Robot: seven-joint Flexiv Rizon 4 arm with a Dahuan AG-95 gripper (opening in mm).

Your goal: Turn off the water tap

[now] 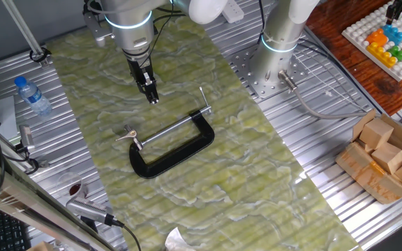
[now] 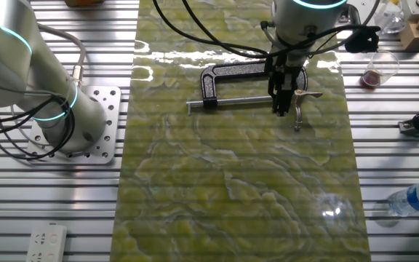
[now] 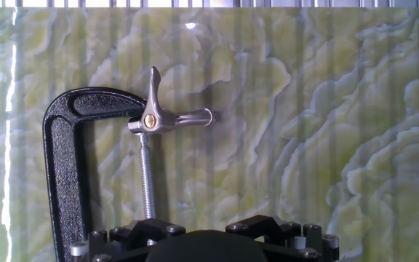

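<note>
The gripper hangs above the green marbled mat, fingers pointing down, with nothing between them; they look drawn close together in both fixed views, but how wide the gap is I cannot tell, and in the hand view only the black base of the hand shows at the bottom edge.

Just below and ahead of it lies the water tap, a small silver metal piece held in a large black C-clamp lying flat near the middle of the mat. The tap sits at the end of a long silver threaded screw that runs back toward the camera in the hand view. The tap is a small bright metal piece with its handle pointing up the picture and its spout out to the right, a brass-coloured pin at its hub. The frame is a rough, matte black casting curving down the left of the hand view.

By my judgement the clamp is heavy and rigid, so it should stay put under a light twist, though it rests loose on a smooth mat and could slide or pivot if pushed sideways. The handle is the place to take hold: thin, hard, polished metal, likely slippery, so the fingers should close squarely across it near the hub.

Farther off, a clear plastic bottle with a blue cap stands on the ribbed metal table, well apart from the clamp.
</note>
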